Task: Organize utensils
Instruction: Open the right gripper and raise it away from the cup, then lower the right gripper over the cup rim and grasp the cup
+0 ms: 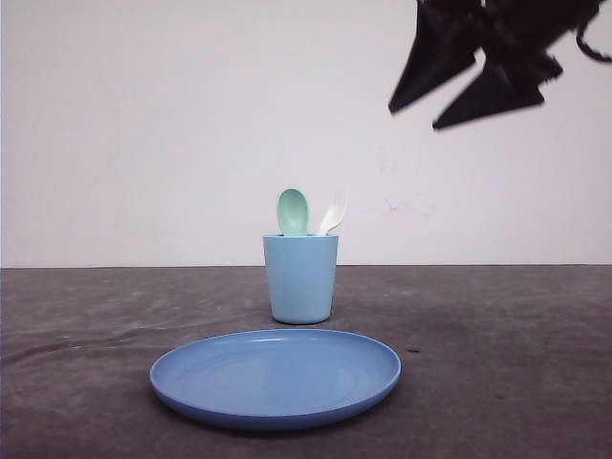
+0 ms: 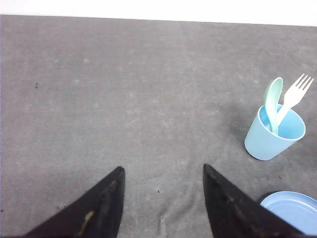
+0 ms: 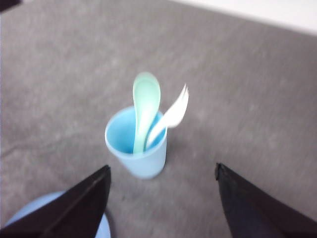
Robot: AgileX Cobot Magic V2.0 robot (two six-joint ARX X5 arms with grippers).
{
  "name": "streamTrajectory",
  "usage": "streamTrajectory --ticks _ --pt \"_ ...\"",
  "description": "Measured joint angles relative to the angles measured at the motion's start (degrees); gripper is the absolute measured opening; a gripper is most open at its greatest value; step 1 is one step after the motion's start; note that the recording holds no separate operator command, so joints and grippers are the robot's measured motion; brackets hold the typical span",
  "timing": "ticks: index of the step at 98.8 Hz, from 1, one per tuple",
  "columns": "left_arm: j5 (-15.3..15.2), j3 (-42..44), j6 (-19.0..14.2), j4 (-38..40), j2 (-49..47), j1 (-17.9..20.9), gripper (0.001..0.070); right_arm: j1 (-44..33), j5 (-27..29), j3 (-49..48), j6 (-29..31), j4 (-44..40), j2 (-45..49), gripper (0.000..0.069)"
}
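Mint spoon, white fork in cup (upright) | both jaws spread, apart from them

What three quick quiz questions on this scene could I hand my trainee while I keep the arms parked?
1. True or false: the mint-green spoon and the white fork both stand inside the light blue cup.
2. Multiple choice: in the front view, the blue plate lies A) behind the cup, B) in front of the cup, nearer the camera, C) under the cup.
3. Short answer: what is the right pincer holding?

Key
1. True; both handles are down in the cup, heads up.
2. B.
3. Nothing; its fingers are spread apart above the cup. The left pincer is open too, over bare table.
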Motion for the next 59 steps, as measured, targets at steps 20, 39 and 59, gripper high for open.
streamTrajectory --ticks 20,39,59 --pt "0.0 0.0 0.0 -1.0 0.0 0.0 0.0298 0.2 0.0 -1.9 0.6 -0.4 1.3 0.0623" --pt "0.0 0.0 0.0 -1.3 0.0 0.0 0.0298 0.8 -0.3 -1.9 0.6 0.8 5.0 0.0681" --pt "0.0 0.0 0.0 -1.3 0.0 0.0 0.0298 3.7 -0.4 -1.9 0.6 7.5 13.1 0.0681"
